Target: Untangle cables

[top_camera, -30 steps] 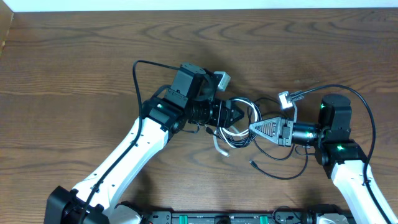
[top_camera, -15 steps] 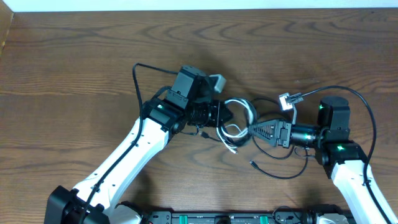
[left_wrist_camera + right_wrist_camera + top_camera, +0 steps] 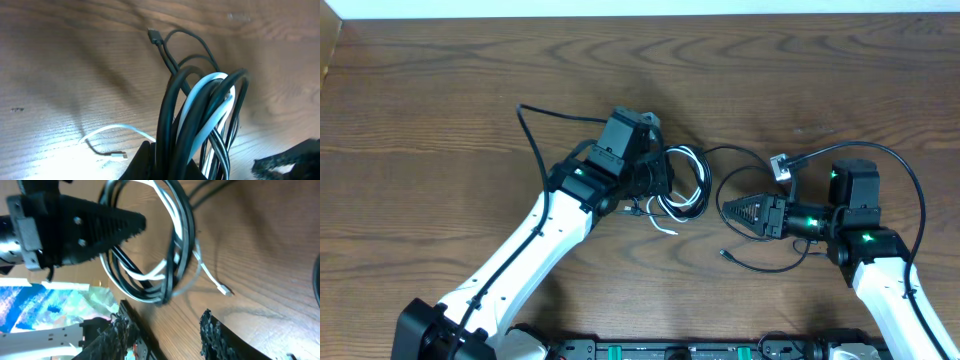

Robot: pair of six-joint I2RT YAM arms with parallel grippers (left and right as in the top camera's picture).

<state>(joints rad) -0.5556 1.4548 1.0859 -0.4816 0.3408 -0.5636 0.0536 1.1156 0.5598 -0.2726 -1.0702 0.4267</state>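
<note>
With the black two-finger left gripper point(image 3: 660, 186) closed right down, pinches the bunched coil of thin black and white cables point(image 3: 684, 186) and holds it up, seemingly clear of the brown wooden table point(image 3: 440, 100). Leaves a white plug end point(image 3: 672, 231) trailing on the wood just below the coil. Lets a loose black strand point(image 3: 732, 149) arc away rightward towards the other arm, with a small black plug point(image 3: 725, 256) lying near that arm's tool. Keeps the black two-finger right gripper point(image 3: 732, 213) just right of the coil, partly open with nothing in it, tips pointing left. Puts the coil almost straight ahead of those tips, nearer than any loose end, loops turned broadside. Probably calls for a short leftward reach onto a single strand while pinning the rest.
</note>
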